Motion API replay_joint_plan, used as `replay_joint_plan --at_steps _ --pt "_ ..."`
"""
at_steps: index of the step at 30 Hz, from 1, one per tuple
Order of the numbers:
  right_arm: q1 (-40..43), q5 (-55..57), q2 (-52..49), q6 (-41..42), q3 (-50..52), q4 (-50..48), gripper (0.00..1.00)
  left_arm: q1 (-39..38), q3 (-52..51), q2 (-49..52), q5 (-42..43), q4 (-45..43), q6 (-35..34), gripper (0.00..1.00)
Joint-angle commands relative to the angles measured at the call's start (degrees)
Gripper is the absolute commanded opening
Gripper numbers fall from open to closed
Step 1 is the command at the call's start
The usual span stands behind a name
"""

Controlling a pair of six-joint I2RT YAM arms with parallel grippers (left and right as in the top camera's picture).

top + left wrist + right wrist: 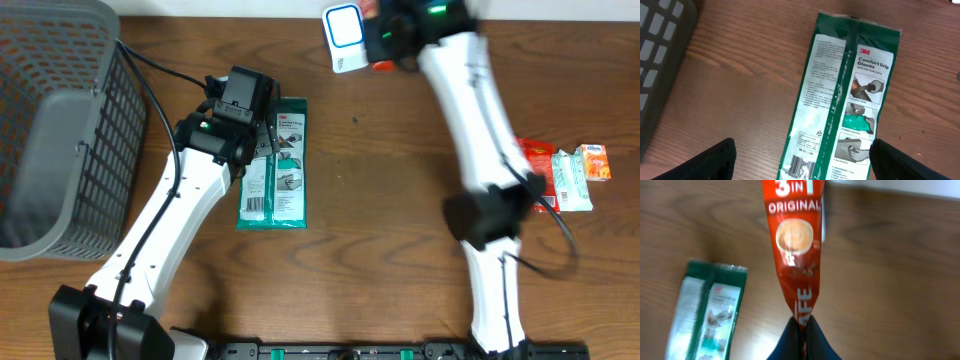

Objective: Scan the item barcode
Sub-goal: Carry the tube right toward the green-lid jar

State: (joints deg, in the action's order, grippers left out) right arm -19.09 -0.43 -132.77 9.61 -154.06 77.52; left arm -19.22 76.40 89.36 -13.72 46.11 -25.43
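The right claw is clenched tight on the bottom tip of a long red shiny coffee packet. The packet has white letters and a picture of a cup on it. It sticks out straight ahead of the claw, up off the brown wooden table. Just past the far end of the packet is a white scanner with a blue-edged window. I cannot tell if the packet touches it.

I think the job is at the scanning step: the packet is picked up and being carried quickly past the scanner. No barcode stripes show on the side of the packet we can see, so they may be on the back. The next move likely needs the claw to carry the packet away from the scanner and let it go. The grip is only on a thin tip, so the packet could swing or slip.

Far off to the side, the left claw is wide open and holds nothing. Right under it lies a flat green and white plastic pack of gloves. Past that arm is a grey plastic basket with holes. Back near the right arm's elbow lie a few small snack packs in orange, white and green.
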Motion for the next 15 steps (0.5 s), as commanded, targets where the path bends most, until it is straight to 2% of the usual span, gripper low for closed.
replay_joint_plan --at_steps 1,9,12,15 --pt "2.6 2.0 8.5 -1.6 -0.9 5.6 0.01 0.3 -0.1 -0.6 -0.9 0.1 0.3 0.85" --pt "13.2 5.3 14.3 -1.5 -0.9 19.8 0.01 0.3 -0.1 -0.6 -0.9 0.1 0.3 0.85" --pt "18.0 4.8 14.3 -0.3 2.2 19.8 0.01 0.3 -0.1 -0.6 -0.9 0.1 0.3 0.85" --pt "23.6 5.1 14.3 2.2 9.8 19.8 0.01 0.3 -0.1 -0.6 -0.9 0.1 0.3 0.86"
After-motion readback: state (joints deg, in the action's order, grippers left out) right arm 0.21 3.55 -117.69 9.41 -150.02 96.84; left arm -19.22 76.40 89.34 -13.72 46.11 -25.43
